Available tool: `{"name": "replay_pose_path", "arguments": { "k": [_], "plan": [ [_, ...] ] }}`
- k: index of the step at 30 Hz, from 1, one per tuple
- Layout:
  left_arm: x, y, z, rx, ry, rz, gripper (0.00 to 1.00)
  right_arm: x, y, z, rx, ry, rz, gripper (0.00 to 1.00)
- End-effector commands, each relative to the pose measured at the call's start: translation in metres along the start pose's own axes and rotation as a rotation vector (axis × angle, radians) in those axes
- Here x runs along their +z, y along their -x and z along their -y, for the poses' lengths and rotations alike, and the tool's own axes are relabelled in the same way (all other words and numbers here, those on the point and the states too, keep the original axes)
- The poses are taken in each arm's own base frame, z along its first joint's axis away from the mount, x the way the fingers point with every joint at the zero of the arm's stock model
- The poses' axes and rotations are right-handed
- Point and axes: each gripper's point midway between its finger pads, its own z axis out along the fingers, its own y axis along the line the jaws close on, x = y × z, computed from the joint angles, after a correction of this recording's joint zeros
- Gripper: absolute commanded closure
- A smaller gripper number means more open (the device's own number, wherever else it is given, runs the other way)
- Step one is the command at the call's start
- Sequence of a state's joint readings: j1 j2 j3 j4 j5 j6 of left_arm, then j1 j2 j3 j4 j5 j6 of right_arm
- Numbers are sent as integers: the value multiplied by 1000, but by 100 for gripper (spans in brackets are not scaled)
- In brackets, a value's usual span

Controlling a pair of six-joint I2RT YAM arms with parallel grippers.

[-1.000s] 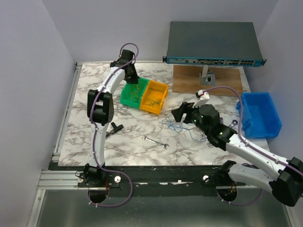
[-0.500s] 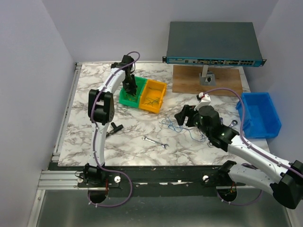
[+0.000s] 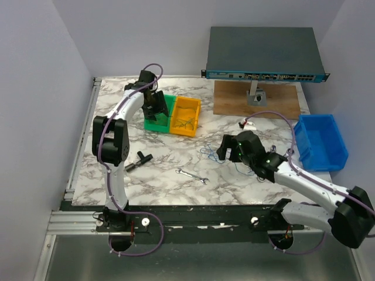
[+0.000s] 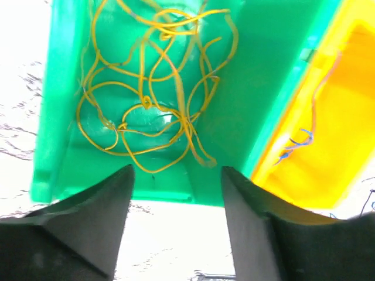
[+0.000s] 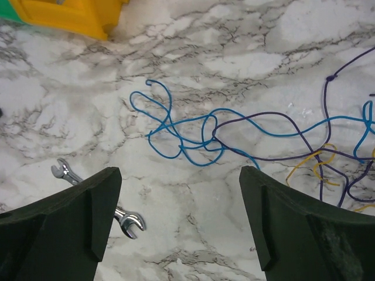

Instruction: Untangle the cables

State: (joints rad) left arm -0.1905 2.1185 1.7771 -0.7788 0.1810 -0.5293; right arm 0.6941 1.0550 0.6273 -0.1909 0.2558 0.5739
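plain pale lilac-grey walls [image 3: 41, 88] close in on the left, far and right sides. the white marble-patterned table [image 3: 158, 170], grey-veined, fills the middle, evenly lit with soft shadows. a silver metal rail [image 3: 76, 221] runs along its near edge, with a dull grey surface [image 3: 205, 263] below it.

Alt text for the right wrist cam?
Thin blue, purple and yellow wires lie tangled on a marble table, just ahead of the open, empty right end effector. A silver wrench lies lower left; a yellow bin shows top left.
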Motion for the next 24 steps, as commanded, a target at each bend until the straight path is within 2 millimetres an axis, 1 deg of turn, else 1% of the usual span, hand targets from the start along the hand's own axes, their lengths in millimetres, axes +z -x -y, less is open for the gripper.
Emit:
{"name": "replay_pose_path", "arguments": {
  "k": [1,3,4,6,7,9,11,12,13,14,15,17,19,20,21,24],
  "plan": [
    [-61,31,57,91,-151,194,28,16,-17,14,-20,-125,-140,7],
    [-75,29,67,125,-148,214,21,21,-20,20,-12,-179,-170,3],
    [-82,27,72,135,-155,224,20,22,-19,23,-7,-201,-170,3],
    [-98,22,77,138,-174,251,18,23,-15,37,40,-257,-159,4],
    [-103,18,78,134,-186,258,16,23,-13,45,82,-271,-163,6],
    [-118,7,84,144,-223,284,13,23,-7,68,183,-298,-168,8],
    [-133,-7,88,161,-238,316,11,18,3,91,232,-361,-138,8],
    [-139,-16,87,172,-234,332,9,14,8,98,233,-393,-116,9],
    [-148,-23,91,190,-240,357,8,9,16,106,230,-431,-83,9],
    [-153,-32,88,192,-224,376,3,4,22,113,238,-465,-56,9],
    [-159,-40,89,199,-224,398,1,0,28,119,259,-487,-35,10],
    [-167,-55,86,190,-232,434,1,-4,36,134,311,-514,-1,12],
    [-165,-72,79,144,-259,440,1,-4,44,149,353,-554,23,12],
    [-164,-77,75,123,-276,452,1,-3,48,157,367,-577,37,12],
    [-161,-83,66,86,-270,469,1,-1,52,161,370,-591,50,12],
    [-155,-97,51,38,-317,522,1,6,60,172,377,-650,73,12]
  ]
}}
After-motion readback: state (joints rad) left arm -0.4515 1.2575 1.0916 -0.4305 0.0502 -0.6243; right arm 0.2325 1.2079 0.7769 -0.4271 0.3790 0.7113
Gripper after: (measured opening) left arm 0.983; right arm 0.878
